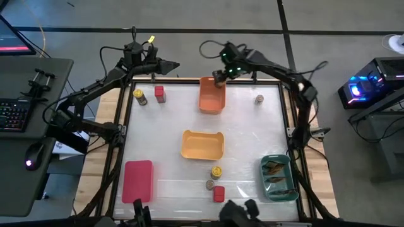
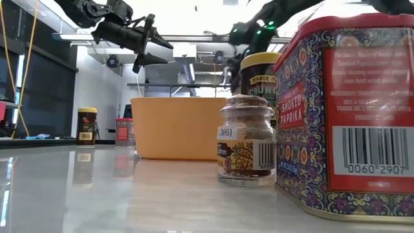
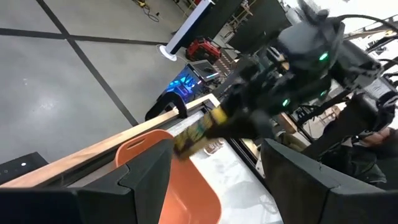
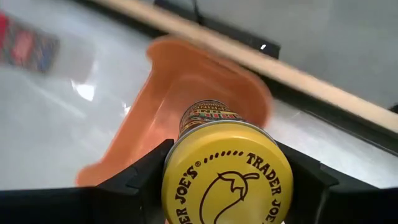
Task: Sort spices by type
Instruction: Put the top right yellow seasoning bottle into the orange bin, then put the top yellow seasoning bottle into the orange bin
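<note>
Seen from above, the right end effector point(image 1: 219, 77) pinches a yellow-lidded jar point(image 4: 227, 180) by its sides, above the far end of the orange bin point(image 1: 211, 96). The left end effector point(image 1: 172, 64) hangs beyond the far edge of the surface point(image 1: 170, 116), fingers spread and empty. Other spices stand in two groups, bar a small jar alone far right: a second yellow-lidded jar point(image 1: 139, 96) beside a red tin point(image 1: 160, 94) far left, three more near the front edge.

Glossy white table top point(image 1: 246, 135) mirrors the lights; the orange bin point(image 4: 186, 81) looks smooth matt plastic; the jar point(image 2: 245, 147) is clear glass with a paper label.
</note>
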Tool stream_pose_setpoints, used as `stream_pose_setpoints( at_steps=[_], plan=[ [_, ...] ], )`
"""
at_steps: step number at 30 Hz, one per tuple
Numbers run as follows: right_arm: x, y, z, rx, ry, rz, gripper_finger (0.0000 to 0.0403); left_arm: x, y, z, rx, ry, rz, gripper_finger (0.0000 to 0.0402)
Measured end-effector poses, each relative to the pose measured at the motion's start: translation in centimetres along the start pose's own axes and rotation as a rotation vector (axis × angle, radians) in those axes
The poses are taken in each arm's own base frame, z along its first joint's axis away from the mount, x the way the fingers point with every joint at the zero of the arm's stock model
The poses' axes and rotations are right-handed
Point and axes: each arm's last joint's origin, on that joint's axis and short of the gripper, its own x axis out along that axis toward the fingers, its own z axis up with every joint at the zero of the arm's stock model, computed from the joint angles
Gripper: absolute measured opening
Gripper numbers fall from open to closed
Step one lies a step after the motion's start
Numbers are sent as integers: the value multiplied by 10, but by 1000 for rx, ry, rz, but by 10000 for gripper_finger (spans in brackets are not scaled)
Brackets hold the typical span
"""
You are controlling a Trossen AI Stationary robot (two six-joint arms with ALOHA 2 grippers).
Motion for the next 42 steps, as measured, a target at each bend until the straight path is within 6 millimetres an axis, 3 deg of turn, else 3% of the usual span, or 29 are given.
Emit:
stream_pose_setpoints(
  at_steps=[6,10,17,21,28,42],
  plan=[
    [15,20,7,-129,54,-17,217,0,0,0,-19,0,0,235],
    [35,16,2,-160,135,-93,217,0,0,0,-19,0,0,235],
    [55,15,1,-165,144,-126,217,0,0,0,-19,0,0,235],
    [54,15,4,-164,102,-146,217,0,0,0,-18,0,0,235],
    [54,15,4,-158,100,-149,273,0,0,0,-16,0,-1,235],
    [53,18,11,-153,36,-98,280,0,0,0,-8,0,-1,235]
  ],
)
